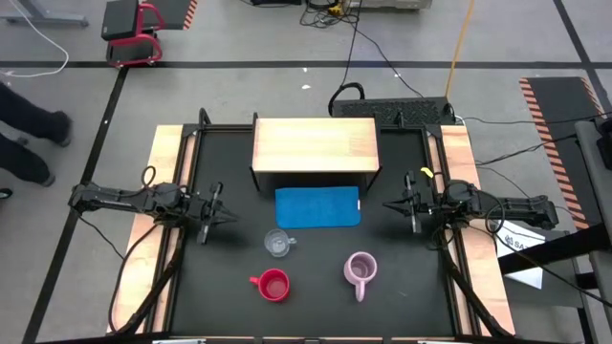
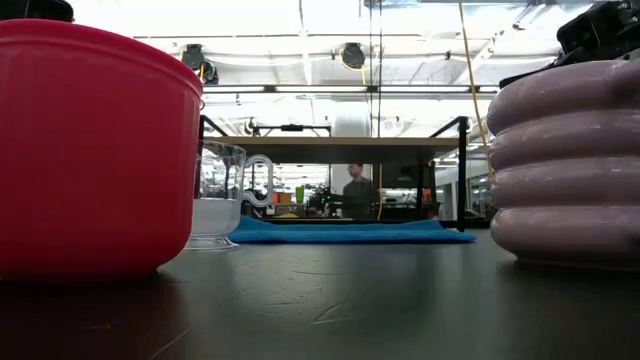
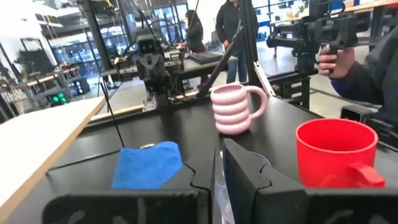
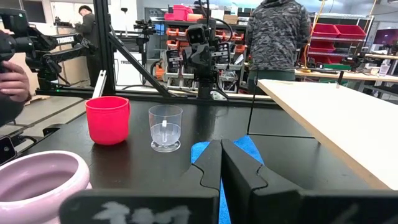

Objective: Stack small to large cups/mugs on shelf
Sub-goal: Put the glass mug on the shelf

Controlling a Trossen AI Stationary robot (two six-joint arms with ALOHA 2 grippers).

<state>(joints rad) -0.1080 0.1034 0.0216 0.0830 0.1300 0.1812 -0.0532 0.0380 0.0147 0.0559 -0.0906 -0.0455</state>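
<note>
I have both arms parked at the table's sides: left gripper (image 1: 212,212) and right gripper (image 1: 408,204) closed, holding nothing. The glass cup (image 1: 278,244), red mug (image 1: 273,285) and lilac mug (image 1: 360,270) stand apart in front of the blue mat (image 1: 317,207), the shelf (image 1: 315,150) bare behind it.

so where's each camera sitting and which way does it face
High: above the table, looking straight down on the shelf, three cups and both arms.
Low: at tabletop height, between the red mug and lilac mug, facing the shelf; grippers partly visible at the top corners.
Left wrist: over the left gripper, facing the right arm.
Right wrist: over the right gripper, facing the glass cup.
All four share the red mug.
</note>
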